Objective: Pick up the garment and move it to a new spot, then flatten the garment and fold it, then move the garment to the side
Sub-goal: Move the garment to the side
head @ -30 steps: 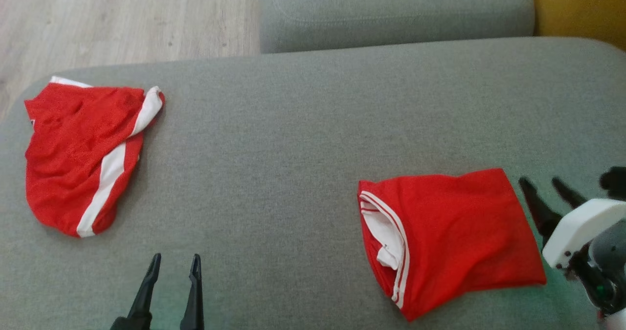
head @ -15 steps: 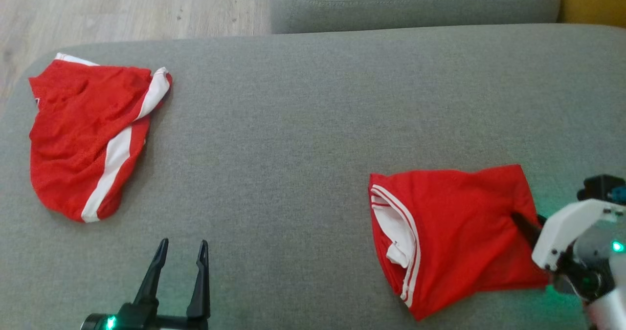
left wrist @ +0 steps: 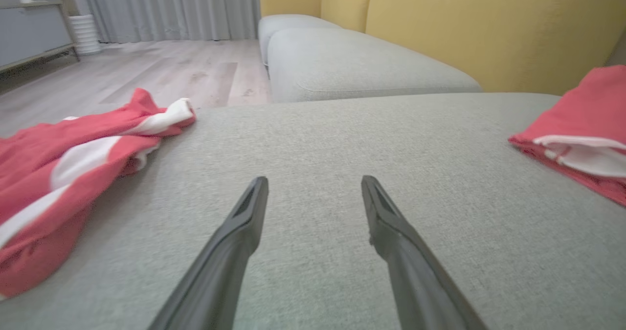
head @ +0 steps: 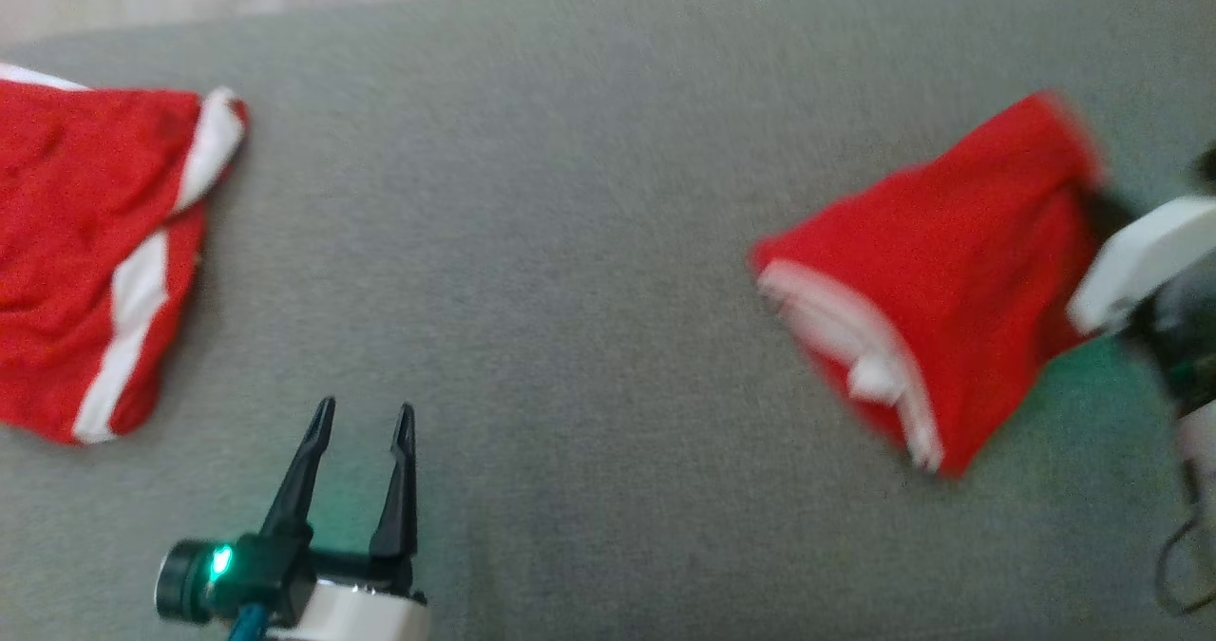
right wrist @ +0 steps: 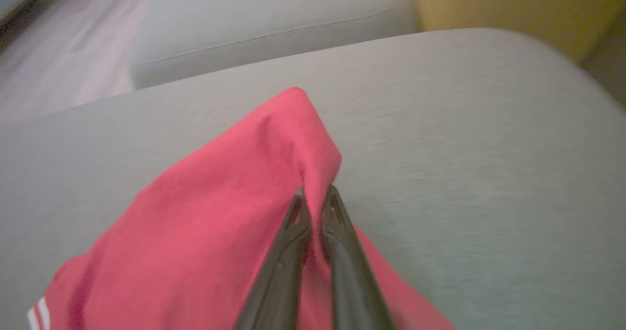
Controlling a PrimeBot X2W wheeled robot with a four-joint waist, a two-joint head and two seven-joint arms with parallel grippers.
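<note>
A second ago the right end effector (right wrist: 315, 193) stood spread just off the right edge of the red garment (head: 959, 242), which lay flat. Now its two dark fingers are pressed together on a pinch of red cloth at that edge. In the right wrist view the fabric rises to a peak above the fingertips and drapes down toward the lower left of the frame. The head view has itself shifted, so part of the garment's new position in that frame comes from the camera. Even so, the lifted edge and the motion blur suggest the grasp has taken and the carry is starting. The garment sits at the right of the head frame on the grey cushion (head: 570, 242), with its lower left end apparently on the cushion. It is a compact, seemingly folded bundle of red mesh-like cloth, with a white-trimmed opening and a white inner layer showing at its lower left end. Because it looks already folded, this is probably the move to the side, though a one-point pinch could let the layers slide open. The left end effector (head: 366, 405) is at the lower left with its fingers spread, holding nothing. A second red garment (head: 85, 242) with white stripes lies at the far left, well apart.
</note>
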